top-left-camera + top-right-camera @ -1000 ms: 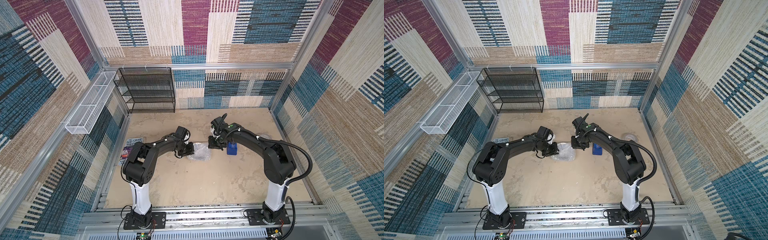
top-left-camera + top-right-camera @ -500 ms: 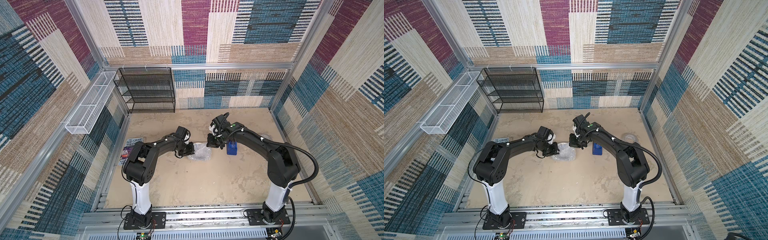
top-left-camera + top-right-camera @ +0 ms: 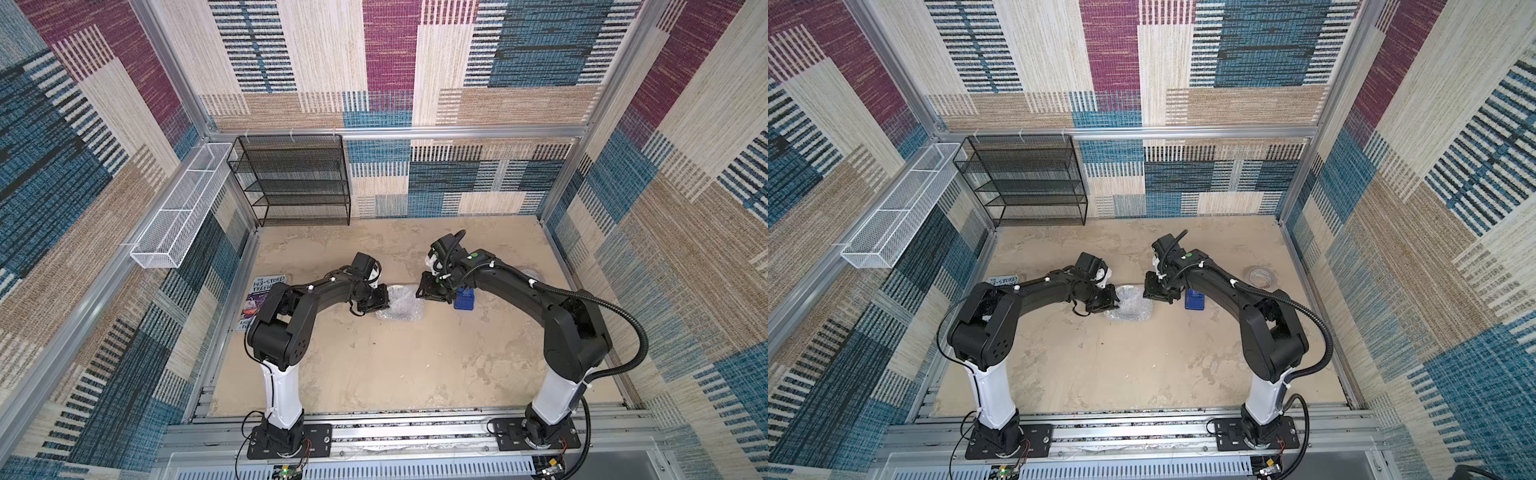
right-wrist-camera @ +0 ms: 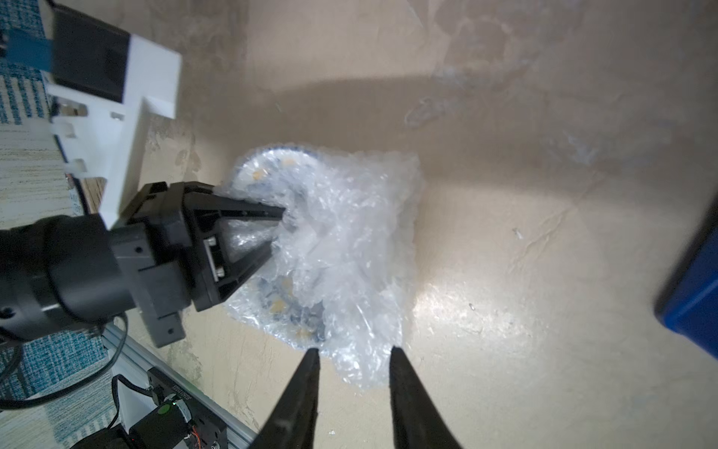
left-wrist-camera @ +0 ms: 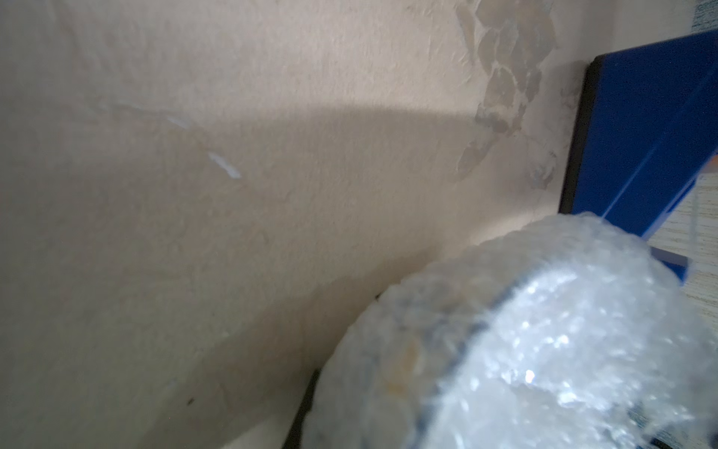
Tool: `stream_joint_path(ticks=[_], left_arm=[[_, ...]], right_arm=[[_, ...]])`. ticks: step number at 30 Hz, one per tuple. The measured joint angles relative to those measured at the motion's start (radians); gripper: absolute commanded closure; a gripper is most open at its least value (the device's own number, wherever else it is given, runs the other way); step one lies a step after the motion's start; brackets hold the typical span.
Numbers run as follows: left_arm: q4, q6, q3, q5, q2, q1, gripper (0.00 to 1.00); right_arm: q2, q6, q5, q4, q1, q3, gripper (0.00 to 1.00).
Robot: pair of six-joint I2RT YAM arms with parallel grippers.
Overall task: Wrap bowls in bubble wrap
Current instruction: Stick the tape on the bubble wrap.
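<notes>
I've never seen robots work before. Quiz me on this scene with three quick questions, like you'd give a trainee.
1. True or false: the left gripper pinches the bubble wrap lying over the bowl.
2. The right gripper is: A open, B shut on the bowl, C out of view.
3. Fill the gap: the tape dispenser near the right gripper is ____ in colour.
Key: 1 true; 2 A; 3 blue.
</notes>
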Motion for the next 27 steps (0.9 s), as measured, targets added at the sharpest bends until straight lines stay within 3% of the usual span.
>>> stream_joint_path(ticks=[8, 11, 16, 27], left_arm=[[0.000, 0.000, 0.000, 0.000, 0.000, 0.000, 1.00], [0.000, 0.000, 0.000, 0.000, 0.000, 0.000, 1.00], [0.000, 0.000, 0.000, 0.000, 0.000, 0.000, 1.00], [0.001, 0.000, 0.000, 0.000, 0.000, 0.000, 1.00]], right_arm=[[0.006, 0.005, -0.014, 0.071, -0.025, -0.048, 0.67], [0.020, 0.008, -0.032, 0.096, -0.033, -0.050, 0.73], [0.025, 0.014, -0.062, 0.125, -0.033, -0.050, 1.00], [-0.026, 0.058, -0.128, 0.146, -0.034, -0.009, 1.00]])
